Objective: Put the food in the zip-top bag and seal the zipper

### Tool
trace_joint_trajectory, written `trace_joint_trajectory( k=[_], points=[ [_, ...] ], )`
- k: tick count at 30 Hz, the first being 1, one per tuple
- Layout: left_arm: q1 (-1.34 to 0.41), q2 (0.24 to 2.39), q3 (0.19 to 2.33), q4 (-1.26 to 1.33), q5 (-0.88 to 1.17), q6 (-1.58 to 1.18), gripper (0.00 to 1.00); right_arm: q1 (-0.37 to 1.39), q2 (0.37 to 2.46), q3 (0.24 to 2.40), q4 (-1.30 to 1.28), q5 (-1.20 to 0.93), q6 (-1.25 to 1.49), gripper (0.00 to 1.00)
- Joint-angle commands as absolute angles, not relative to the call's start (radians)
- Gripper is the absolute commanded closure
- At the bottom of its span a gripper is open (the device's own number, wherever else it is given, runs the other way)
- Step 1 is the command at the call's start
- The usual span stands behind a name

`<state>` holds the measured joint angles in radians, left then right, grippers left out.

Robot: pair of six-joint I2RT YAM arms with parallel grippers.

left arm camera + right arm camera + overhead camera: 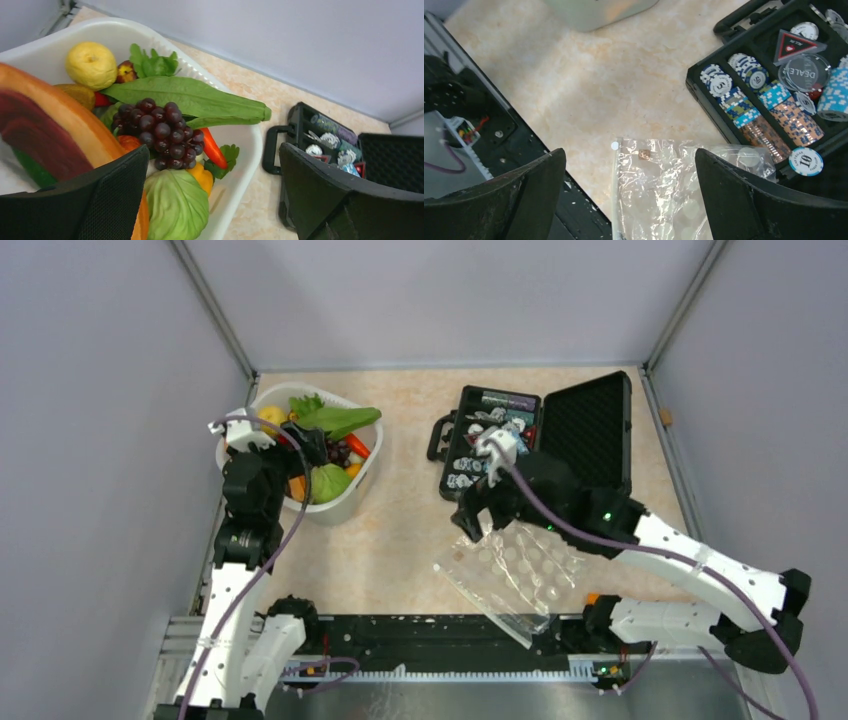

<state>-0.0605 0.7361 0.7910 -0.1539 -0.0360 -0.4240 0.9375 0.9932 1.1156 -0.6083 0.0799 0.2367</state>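
- left gripper (pixel 212 195), jaws spread wide and empty, hangs over the white basket (pixel 345 510) at ten o'clock on the table, with dark grapes (pixel 160 132) right beneath.
- right gripper (pixel 631 200), equally wide open and holding nothing, hovers above the clear bag (pixel 515 575). the bag lies flat at five o'clock, beside the open black case (pixel 590 430) of poker chips (pixel 769 110) at one o'clock.
- all the food seen, including the lemon (pixel 91 65) and green leaves (pixel 190 97), sits in the basket; none is in the bag.
- likely step: the right gripper goes down to grasp the bag. the left jaws need to drop and close on one piece, and the right must hold the bag's mouth open. whether that mouth is sealed cannot be told.
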Motion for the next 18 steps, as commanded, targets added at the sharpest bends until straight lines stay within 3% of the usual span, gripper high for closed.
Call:
trace_joint_trajectory(
  k=[1, 12, 18],
  points=[
    [-0.060, 0.677, 0.759, -0.099, -0.187, -0.495, 0.01, 1.089, 1.051, 1.144, -0.560, 0.363, 0.212, 0.01],
    [-0.060, 0.558, 0.643, -0.157, -0.074, -0.532, 0.01, 1.151, 1.052, 0.829, -0.507, 0.238, 0.381, 0.10],
    [-0.060, 0.530, 0.631, -0.166, -0.043, -0.522, 0.01, 1.162, 1.036, 0.672, -0.394, 0.091, 0.412, 0.27]
  ],
)
